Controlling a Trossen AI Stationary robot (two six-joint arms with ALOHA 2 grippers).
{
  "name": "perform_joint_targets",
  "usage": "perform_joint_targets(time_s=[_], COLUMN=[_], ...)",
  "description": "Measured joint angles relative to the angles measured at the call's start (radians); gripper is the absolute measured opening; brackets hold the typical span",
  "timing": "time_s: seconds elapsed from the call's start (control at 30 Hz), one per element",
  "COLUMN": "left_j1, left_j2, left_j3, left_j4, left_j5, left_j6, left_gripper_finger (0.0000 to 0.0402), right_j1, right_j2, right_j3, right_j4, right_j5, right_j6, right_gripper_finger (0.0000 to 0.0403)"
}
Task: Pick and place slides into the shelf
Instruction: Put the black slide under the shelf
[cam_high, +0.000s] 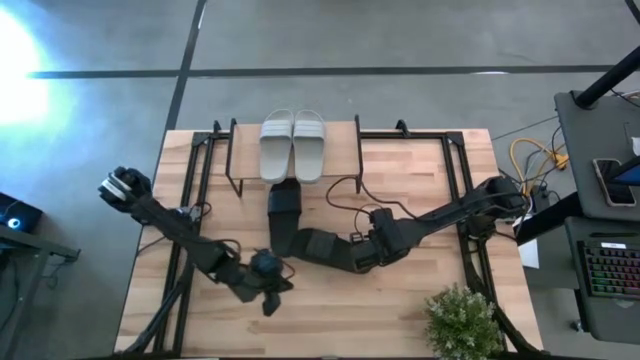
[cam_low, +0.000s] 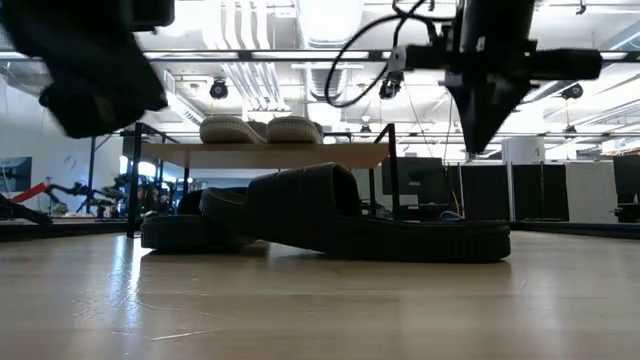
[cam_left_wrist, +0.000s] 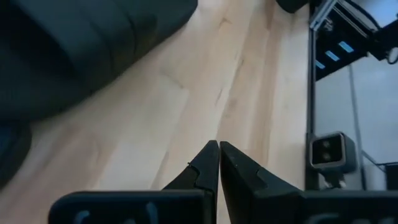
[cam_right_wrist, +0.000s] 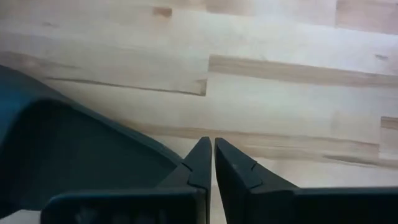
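The shelf (cam_high: 240, 150) stands at the table's far middle, and the pale grey pair (cam_high: 292, 145) lies on its top board (cam_low: 260, 155). One black slide (cam_high: 284, 203) lies on the table with its far end under the shelf. The other black slide (cam_high: 318, 247) lies tilted just nearer, sole down (cam_low: 400, 235), its left end resting on the first. My right gripper (cam_high: 360, 260) is shut and points down, hovering above that slide's right end (cam_low: 478, 148), its fingertips (cam_right_wrist: 213, 146) beside the slide (cam_right_wrist: 62, 149). My left gripper (cam_high: 270, 297) is shut (cam_left_wrist: 219, 149), raised near the table's near edge, with a black slide (cam_left_wrist: 81, 43) ahead of it.
A potted plant (cam_high: 462, 320) stands at the table's near right corner. A black cable (cam_high: 345, 195) loops over the table right of the shelf. Black frame rails (cam_high: 190, 190) run along both sides. A keyboard and devices (cam_high: 610, 270) sit on a side stand to the right.
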Motion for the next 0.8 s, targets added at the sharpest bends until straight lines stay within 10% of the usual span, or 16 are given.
perform_joint_targets(time_s=[0.8], left_j1=[0.195], left_j2=[0.283], left_j3=[0.236], left_j4=[-0.165], left_j5=[0.034], left_j6=[0.362], left_gripper_finger=[0.0], right_j1=[0.001], right_j2=[-0.001], right_j3=[-0.317], right_j4=[0.54], right_j5=[-0.112], right_j6=[-0.08], right_gripper_finger=[0.0012])
